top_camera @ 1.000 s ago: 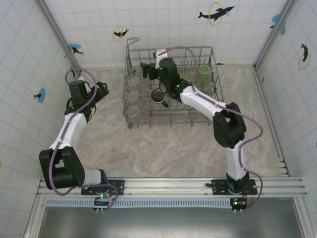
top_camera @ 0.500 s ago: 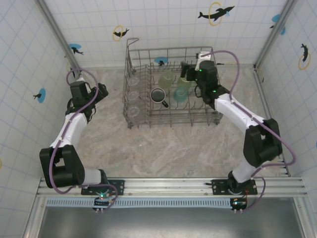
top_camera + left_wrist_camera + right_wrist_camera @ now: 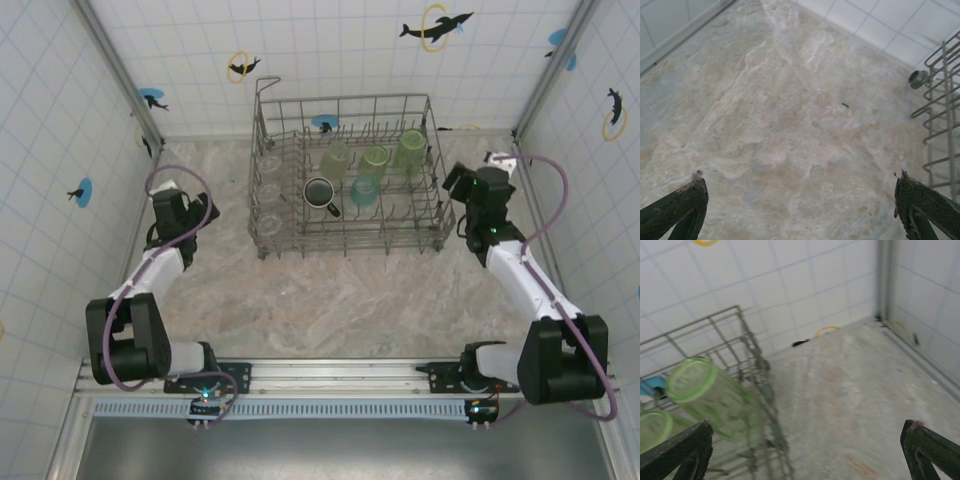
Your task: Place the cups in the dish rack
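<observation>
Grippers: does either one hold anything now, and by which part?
Nothing is held. The left gripper and the right gripper both have their jaws wide open, with nothing between them.

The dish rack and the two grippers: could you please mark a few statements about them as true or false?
1. The dark mug lies inside the dish rack. True.
2. The right gripper holds a green tumbler. False: it is open and empty, outside the rack's right side.
3. The left gripper is open above the table. True.
4. The mug sits right of the teal tumbler. False: it sits left of it.
</observation>
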`<state>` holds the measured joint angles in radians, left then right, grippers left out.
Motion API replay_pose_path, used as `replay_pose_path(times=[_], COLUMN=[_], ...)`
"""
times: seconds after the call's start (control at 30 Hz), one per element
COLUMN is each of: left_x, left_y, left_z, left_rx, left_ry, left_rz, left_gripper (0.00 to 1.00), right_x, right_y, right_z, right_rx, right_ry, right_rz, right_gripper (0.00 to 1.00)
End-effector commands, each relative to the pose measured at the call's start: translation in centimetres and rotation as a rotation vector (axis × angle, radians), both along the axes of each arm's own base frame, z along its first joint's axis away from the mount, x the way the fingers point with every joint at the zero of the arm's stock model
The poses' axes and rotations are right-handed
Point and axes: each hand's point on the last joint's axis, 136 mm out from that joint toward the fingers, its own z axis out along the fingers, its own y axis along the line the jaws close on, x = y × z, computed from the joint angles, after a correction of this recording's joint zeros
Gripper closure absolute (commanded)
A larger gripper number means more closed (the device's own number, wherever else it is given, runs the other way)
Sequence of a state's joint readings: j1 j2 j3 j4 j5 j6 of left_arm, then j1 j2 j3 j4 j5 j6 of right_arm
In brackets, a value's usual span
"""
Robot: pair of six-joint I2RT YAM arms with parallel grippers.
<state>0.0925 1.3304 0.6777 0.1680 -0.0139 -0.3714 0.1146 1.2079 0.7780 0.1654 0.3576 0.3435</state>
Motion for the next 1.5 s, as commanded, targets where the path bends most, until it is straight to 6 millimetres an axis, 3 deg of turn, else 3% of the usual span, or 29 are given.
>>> replay_pose_path(times=[0.0, 0.23, 0.47, 0.67, 0.9, 1.07, 1.13, 1.23, 1.47], left_x=[-1.1, -4.5, -8.9, -9.5, -9.5, -10.1, -9.4, -8.3, -8.3], left_y=[0.4, 2.7, 4.2, 3.2, 0.4, -0.3, -0.8, -1.4, -1.5], left_z=[0.0, -2.7, -5.5, -5.7, -6.0, -6.0, -5.8, -7.5, -7.5], left_rx=[0.053, 0.154, 0.277, 0.314, 0.335, 0.34, 0.341, 0.338, 0.337], left_ry=[-0.068, -0.052, -0.08, -0.171, -0.243, -0.288, -0.311, -0.223, -0.221], left_rz=[0.017, 0.162, 0.277, 0.201, 0.014, -0.025, -0.059, -0.115, -0.117], left_gripper=[0.02, 0.02, 0.02, 0.02, 0.03, 0.02, 0.02, 0.02, 0.02], right_x=[-2.1, -6.0, -8.9, -10.9, -12.8, -13.8, -13.8, -13.4, -12.0], right_y=[-3.2, -7.0, -7.9, -8.2, -8.8, -8.4, -8.0, -6.9, -4.8], right_z=[-0.3, -4.2, -9.0, -11.5, -12.6, -13.8, -14.2, -14.8, -14.9], right_rx=[-0.054, -0.144, -0.138, -0.083, -0.146, -0.16, -0.157, -0.135, -0.199], right_ry=[-0.021, 0.076, 0.111, 0.043, 0.008, -0.018, -0.027, -0.034, -0.042], right_rz=[-0.115, -0.263, -0.304, -0.349, -0.376, -0.346, -0.317, -0.253, -0.133], right_gripper=[0.0, 0.0, 0.0, 0.0, 0.0, 0.0, 0.0, 0.0, 0.0])
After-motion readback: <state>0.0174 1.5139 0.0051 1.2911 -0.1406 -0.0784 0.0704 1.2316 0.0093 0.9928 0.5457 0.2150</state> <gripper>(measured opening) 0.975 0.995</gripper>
